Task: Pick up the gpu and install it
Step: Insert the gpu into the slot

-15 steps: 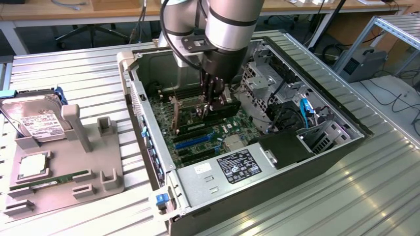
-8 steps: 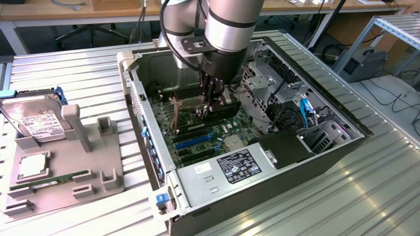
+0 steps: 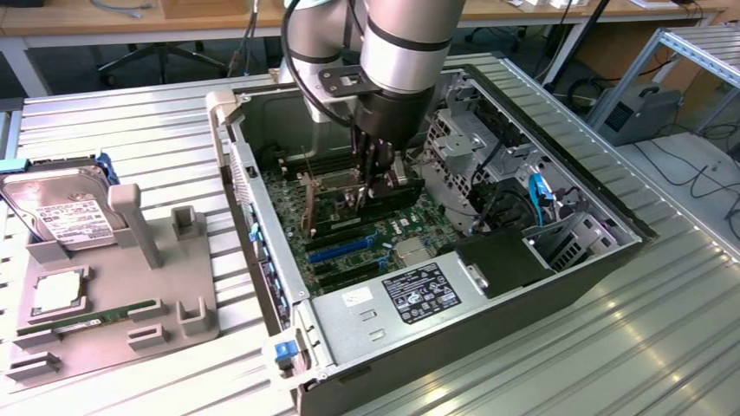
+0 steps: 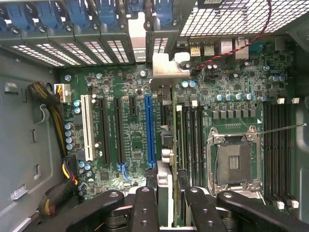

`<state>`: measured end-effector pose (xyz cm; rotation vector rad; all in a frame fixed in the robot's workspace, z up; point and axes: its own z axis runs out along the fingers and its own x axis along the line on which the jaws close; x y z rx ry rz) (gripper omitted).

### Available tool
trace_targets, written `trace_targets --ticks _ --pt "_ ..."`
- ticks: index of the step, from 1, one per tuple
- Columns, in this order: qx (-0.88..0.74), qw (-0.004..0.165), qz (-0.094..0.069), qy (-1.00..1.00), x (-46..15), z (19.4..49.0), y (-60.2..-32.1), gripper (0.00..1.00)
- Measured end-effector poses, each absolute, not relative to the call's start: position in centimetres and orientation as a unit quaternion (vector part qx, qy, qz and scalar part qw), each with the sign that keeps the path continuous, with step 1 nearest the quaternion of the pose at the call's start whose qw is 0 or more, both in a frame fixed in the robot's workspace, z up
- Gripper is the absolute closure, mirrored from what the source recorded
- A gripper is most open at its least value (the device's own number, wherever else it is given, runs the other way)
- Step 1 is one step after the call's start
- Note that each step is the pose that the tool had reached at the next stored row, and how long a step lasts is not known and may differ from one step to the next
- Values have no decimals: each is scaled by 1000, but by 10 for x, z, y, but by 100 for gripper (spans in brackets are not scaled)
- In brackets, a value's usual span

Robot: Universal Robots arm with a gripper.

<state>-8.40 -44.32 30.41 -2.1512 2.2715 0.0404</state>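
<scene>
- the robot arm [image 3: 399, 52] reaches down into the open computer case [image 3: 509, 286], which lies on its side on the ribbed metal table [image 3: 647, 347].
- the tool [image 3: 373, 178] hangs low over the motherboard [image 3: 359, 243], and its fingers [image 4: 145, 208] are clamped on the gpu [image 3: 335, 195].
- the gpu stands on edge, held upright between the fingers, its brownish board face showing in the exterior view.
- in the wrist view the card [image 4: 166, 159] runs edge-on from the tool toward the rear slot openings, and its silvery end bracket [image 4: 166, 65] sits at the back wall of the case.
- it lies just beside the long blue slot [image 4: 149, 128], between that slot and the memory slots [image 4: 190, 140]; whether it is seated i cannot tell.
- the empty processor socket [image 4: 236, 162] lies further over on the board.
- outside the case, on the exterior view's left, a grey parts holder [image 3: 110, 321] carries a hard drive [image 3: 64, 217] leaning upright and a green memory stick [image 3: 93, 319] standing on edge.
</scene>
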Motion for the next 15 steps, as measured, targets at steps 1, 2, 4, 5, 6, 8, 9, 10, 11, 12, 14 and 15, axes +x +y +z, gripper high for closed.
trace_targets --ticks 1,2,4,5,6,8,9,10,11,12,14,15 --pt "-688 6 13 726 -84 304 -443 73" --pt "-688 6 13 726 -84 304 -443 73" --pt "-688 6 13 726 -84 303 -443 73" --pt "-688 6 13 726 -84 303 -443 73" --pt "-688 6 13 726 -84 303 -443 73" --pt "-688 6 13 726 -84 303 -443 73" --pt "-688 6 13 726 -85 302 -444 73" --pt "-688 6 13 726 -85 302 -444 73" --pt "-688 6 13 726 -85 302 -444 73" --pt "-688 6 13 726 -85 302 -444 73" --pt "-688 6 13 726 -85 301 -444 73" --pt "-688 6 13 726 -85 301 -444 73"
